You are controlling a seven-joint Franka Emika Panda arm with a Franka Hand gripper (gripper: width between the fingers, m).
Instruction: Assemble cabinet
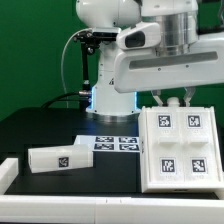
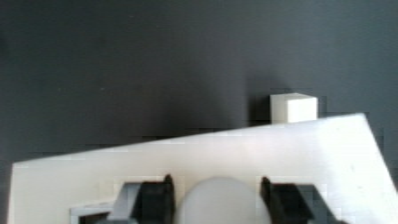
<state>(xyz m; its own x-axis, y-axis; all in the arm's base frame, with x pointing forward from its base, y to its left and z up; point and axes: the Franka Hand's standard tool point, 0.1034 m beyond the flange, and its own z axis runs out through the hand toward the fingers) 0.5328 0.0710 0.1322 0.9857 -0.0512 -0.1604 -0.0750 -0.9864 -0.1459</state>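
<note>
Cabinet standing upright, hand just above its edge

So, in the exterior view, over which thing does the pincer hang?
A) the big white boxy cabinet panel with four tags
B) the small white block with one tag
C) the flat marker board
A: the pincer hangs over the top edge of the big white boxy cabinet panel with four tags, at the exterior view's right.

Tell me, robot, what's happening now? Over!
Gripper closed on white knob, just above cabinet body. Loose white piece lies apart, toward exterior view's left. Nothing in the way.
</note>
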